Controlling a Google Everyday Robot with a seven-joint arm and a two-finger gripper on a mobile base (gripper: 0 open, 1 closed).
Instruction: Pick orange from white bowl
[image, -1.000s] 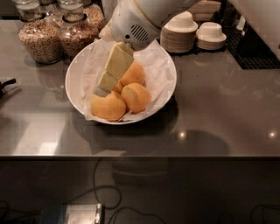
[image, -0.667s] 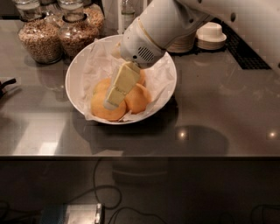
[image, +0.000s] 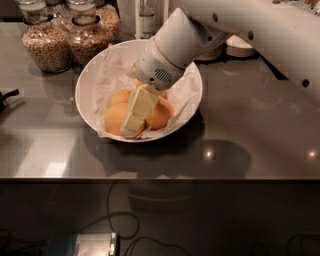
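My gripper (image: 133, 124) is down inside the white bowl (image: 88, 80). Its pale yellow tip lies against the orange (image: 115, 118) nearest the bowl's front rim, just beside a second orange (image: 161, 115). Whether it is open or closed I cannot tell, and I cannot see that it holds anything. My arm (image: 175, 47) slants in from beyond the bowl's far right rim, wrist tilted down and leftward over the crumpled paper (image: 107, 75). Compared with a moment ago, my tip has sunk lower, closer to the bowl's front rim. The oranges lie much as before.
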